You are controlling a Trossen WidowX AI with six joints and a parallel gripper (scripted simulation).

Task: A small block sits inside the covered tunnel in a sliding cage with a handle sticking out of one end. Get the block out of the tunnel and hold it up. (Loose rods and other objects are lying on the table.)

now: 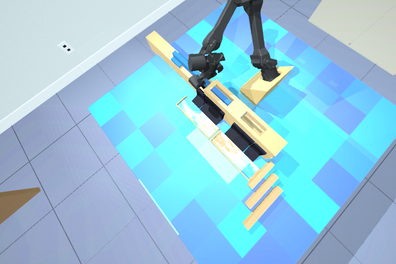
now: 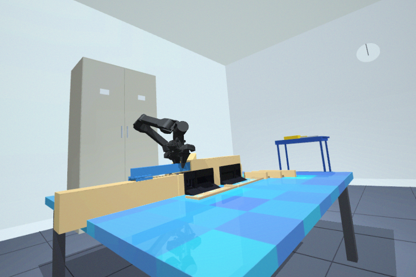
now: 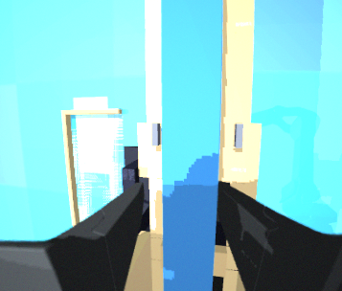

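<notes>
You have the gripper (image 1: 206, 83) (image 2: 182, 163) (image 3: 179, 189) straddling the long blue handle (image 1: 181, 59) (image 2: 154, 170) (image 3: 192, 96), near the covered tunnel (image 1: 238, 107) (image 2: 216, 163) (image 3: 137, 268). Its fingers stand apart, one on each side, with a gap on one side in the wrist view, so nothing is clamped there; whether the other finger touches, you can't tell. That straddle suits a pull: your fingers would press the handle's flat sides, and the wooden guide rail (image 1: 166, 51) (image 2: 117, 196) (image 3: 153, 57) runs lengthwise, presumably to keep the slide straight. The block isn't visible; by the task, it sits in the cage inside the tunnel. Centre the grip before closing, since a sideways push could bind the cage. The loose wooden rods (image 1: 261, 191) (image 2: 256, 175) lie beyond the tunnel's far end, probably unneeded for this pull.
</notes>
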